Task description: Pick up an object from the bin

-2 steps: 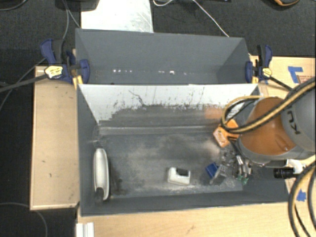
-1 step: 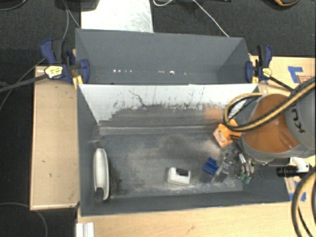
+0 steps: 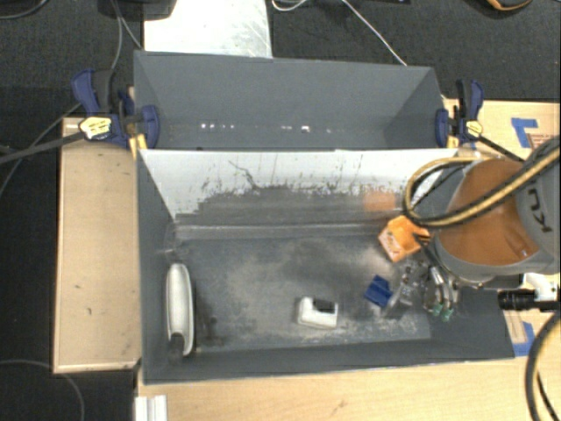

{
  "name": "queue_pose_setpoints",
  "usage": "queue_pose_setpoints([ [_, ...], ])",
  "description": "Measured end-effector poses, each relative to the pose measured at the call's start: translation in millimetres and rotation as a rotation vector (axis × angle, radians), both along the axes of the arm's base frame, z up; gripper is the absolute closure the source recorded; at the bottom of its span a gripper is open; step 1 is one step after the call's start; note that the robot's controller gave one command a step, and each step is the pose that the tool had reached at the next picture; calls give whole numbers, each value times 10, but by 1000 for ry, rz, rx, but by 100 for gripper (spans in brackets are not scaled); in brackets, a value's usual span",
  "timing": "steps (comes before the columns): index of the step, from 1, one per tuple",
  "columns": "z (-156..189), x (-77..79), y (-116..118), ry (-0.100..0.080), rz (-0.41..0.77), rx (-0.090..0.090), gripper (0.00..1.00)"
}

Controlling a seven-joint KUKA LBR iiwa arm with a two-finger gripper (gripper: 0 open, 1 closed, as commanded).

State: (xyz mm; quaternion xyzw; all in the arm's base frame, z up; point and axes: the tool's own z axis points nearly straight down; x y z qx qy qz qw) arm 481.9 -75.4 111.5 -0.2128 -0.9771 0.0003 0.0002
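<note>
At bin's [image 3: 263,103] right front, small blue angular piece [image 3: 379,292] beside gripper [image 3: 422,298], grip state unclear

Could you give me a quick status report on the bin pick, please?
Pincer low at right end of bin, beside small blue piece. Hold unconfirmed. White block just left of it; long white item far left, out of the way.

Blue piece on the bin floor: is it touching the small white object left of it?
Apart. The camera view shows a strip of bare grey floor between the blue piece and the white object.
</note>
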Motion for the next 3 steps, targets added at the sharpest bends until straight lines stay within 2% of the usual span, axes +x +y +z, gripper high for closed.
queue_pose_setpoints([
  [2,347,28,-5,-12,2,-2,100],
  [3,417,22,-4,-9,4,-1,100],
])
